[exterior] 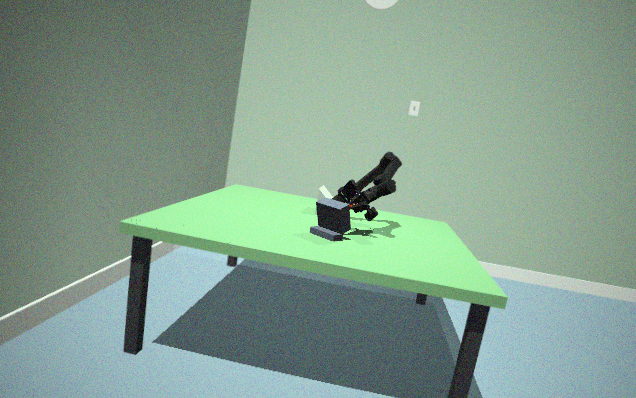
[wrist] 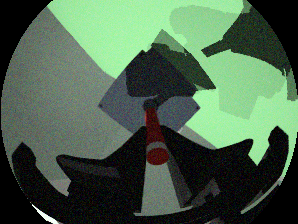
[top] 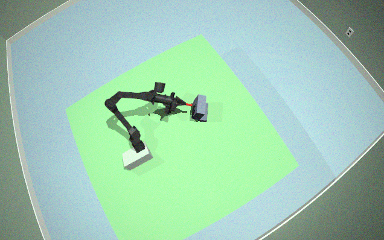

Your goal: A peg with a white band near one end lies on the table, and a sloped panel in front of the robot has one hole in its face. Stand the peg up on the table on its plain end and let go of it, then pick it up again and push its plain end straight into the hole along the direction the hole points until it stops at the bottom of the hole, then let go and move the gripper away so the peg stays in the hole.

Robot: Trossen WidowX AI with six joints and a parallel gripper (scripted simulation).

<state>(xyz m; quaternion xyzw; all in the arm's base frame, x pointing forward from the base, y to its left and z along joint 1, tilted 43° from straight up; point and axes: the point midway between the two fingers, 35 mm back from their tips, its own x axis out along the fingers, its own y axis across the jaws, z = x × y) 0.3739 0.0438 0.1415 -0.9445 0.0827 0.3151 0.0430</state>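
The red peg (top: 189, 105) (exterior: 351, 205) (wrist: 153, 131) is held in the air, its plain end toward the panel. Its pale band shows near the other end, close to the wrist camera. My gripper (top: 185, 104) is shut on the peg, just in front of the panel's face. The grey-blue sloped panel (top: 201, 103) (exterior: 333, 216) (wrist: 117, 104) stands on the table. In the wrist view the peg's far end lines up with the dark hole (wrist: 149, 104) in the face. Whether the tip is at the mouth or slightly inside cannot be told. A dark shadow covers the face's upper part.
The green table (top: 211, 181) (exterior: 240, 215) carries the arm's white base block (top: 136, 157) at its left part in the top view. A low grey foot (exterior: 326, 233) sits behind the panel. The arm's shadow falls on the table beside the panel.
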